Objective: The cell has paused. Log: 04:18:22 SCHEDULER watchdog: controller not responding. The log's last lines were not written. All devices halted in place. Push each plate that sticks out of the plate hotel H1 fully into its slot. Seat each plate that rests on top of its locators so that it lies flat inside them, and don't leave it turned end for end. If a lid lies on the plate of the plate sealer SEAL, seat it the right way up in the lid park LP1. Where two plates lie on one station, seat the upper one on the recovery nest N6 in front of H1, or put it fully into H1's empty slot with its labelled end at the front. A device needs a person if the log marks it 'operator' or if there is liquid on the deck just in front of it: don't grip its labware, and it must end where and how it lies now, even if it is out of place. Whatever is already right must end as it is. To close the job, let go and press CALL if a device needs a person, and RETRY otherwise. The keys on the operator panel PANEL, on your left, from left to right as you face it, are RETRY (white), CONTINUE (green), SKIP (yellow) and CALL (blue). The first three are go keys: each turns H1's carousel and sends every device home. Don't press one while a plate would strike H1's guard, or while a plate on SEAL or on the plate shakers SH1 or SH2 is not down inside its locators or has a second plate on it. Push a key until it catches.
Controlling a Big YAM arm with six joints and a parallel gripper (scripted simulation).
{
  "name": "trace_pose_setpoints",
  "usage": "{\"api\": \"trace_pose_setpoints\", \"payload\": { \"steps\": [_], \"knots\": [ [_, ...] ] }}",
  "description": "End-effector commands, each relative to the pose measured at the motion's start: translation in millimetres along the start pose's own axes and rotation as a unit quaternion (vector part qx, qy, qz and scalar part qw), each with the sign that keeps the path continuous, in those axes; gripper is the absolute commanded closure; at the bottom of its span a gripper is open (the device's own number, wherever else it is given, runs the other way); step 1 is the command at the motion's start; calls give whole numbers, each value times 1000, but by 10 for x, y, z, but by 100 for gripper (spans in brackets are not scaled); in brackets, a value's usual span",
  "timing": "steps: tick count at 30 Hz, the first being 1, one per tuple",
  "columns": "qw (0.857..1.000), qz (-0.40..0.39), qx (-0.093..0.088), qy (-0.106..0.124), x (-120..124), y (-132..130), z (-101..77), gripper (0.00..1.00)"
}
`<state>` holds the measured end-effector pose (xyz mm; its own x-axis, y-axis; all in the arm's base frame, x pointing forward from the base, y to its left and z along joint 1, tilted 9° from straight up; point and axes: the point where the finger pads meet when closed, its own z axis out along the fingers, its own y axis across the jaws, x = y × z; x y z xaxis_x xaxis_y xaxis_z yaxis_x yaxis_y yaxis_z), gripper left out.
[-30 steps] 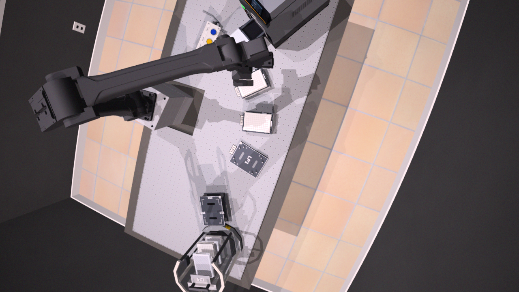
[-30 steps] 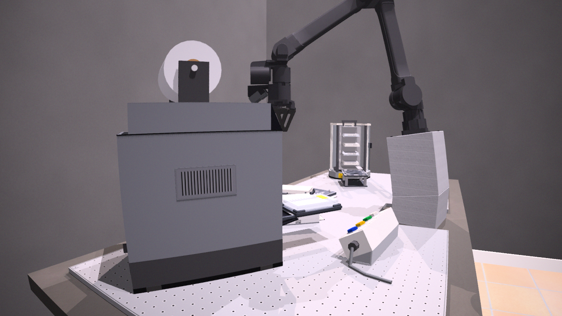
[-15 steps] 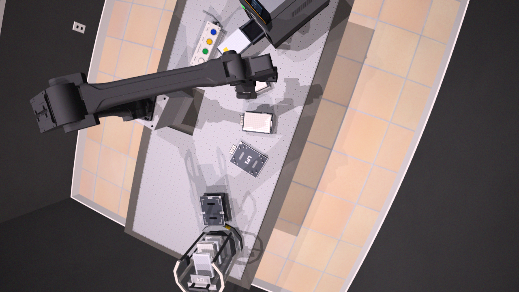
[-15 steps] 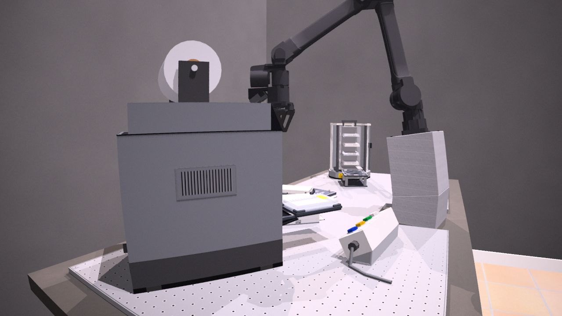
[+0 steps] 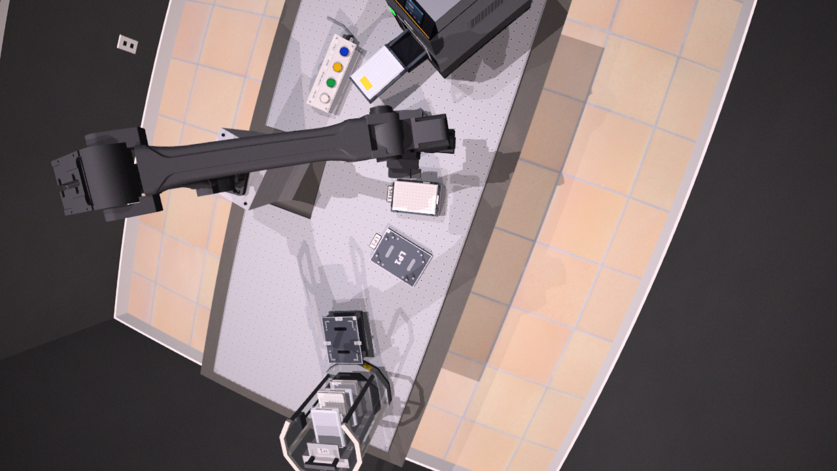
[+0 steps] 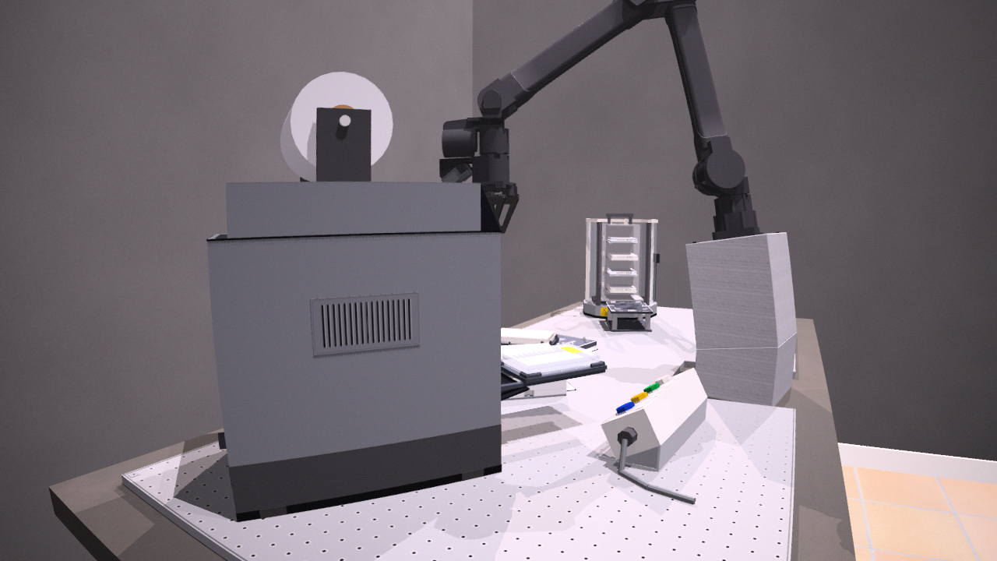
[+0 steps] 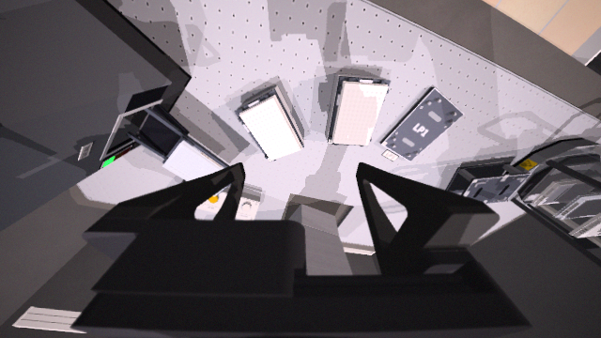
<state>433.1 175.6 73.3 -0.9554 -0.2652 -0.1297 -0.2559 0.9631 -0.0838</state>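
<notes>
My gripper (image 7: 300, 168) (image 6: 503, 203) (image 5: 405, 169) is open and empty. It hangs high over the deck, beyond the sealer SEAL's tray, by the two shakers. In the top view the wrist hides the nearer shaker. The wrist view shows a white plate on each shaker, one (image 7: 272, 128) nearer SEAL and the other (image 7: 357, 117) (image 5: 415, 197) beside LP1. I cannot tell whether they lie down inside their locators. A white plate with a yellow label (image 5: 379, 71) (image 6: 551, 359) (image 7: 190, 160) lies on SEAL's tray. Lid park LP1 (image 5: 401, 256) (image 7: 423, 124) is bare.
The panel PANEL (image 5: 331, 72) (image 6: 662, 411) stands left of SEAL's tray, with its blue, yellow, green and white keys in a row. The recovery nest N6 (image 5: 344, 338) (image 7: 488, 185) is bare in front of the plate hotel H1 (image 5: 330, 421) (image 6: 620, 265), which holds several plates. The arm's grey pedestal (image 6: 742, 313) stands on the right.
</notes>
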Motion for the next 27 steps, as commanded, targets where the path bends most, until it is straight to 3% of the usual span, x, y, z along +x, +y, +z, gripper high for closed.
{"api": "trace_pose_setpoints", "payload": {
  "steps": [1,4,5,9,16,19,22,27],
  "knots": [
    [1000,-7,-5,-22,-302,-109,-164,0],
    [1000,-7,-5,-20,-310,-140,-142,0],
    [999,-6,-6,-33,-348,-181,-261,0],
    [1000,-7,-4,-20,-370,-303,-146,0],
    [1000,-7,-4,-26,-452,-490,-191,0],
    [998,55,-6,-43,-481,-606,-329,0],
    [997,71,-6,-36,-470,-637,-264,0],
    [987,155,-8,-44,-477,-819,-334,0]
  ]
}}
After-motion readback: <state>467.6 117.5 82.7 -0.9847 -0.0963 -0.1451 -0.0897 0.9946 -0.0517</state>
